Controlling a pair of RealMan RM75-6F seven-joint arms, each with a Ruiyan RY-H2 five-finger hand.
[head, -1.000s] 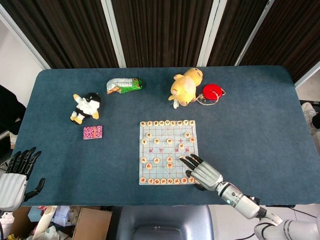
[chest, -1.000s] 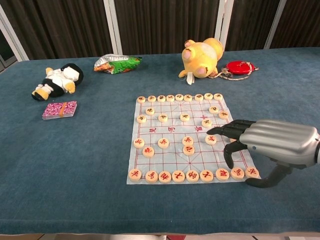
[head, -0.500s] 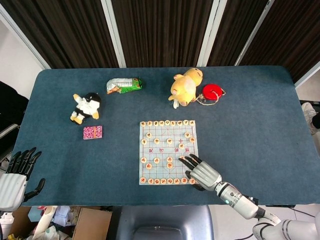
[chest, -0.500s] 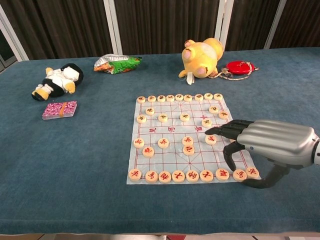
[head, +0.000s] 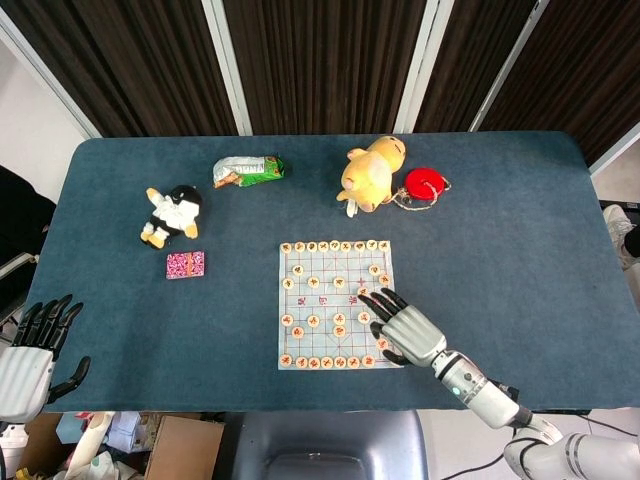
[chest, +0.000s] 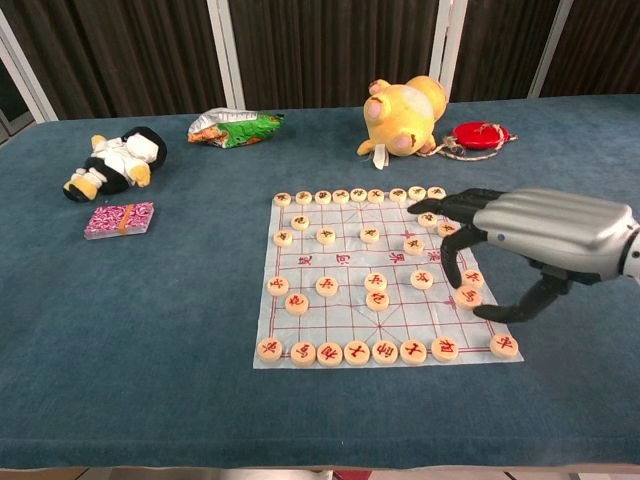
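Chess pieces on board – right robot hand above, pinching one

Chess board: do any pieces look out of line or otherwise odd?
Yes. On the board, the near row has a gap toward its right end, and two pieces are above that gap beside the right edge, under the right hand. The hand is pinching one of them.

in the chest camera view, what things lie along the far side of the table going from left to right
black-and-white plush toy → pink patterned packet → green snack bag → yellow plush toy → red round object.
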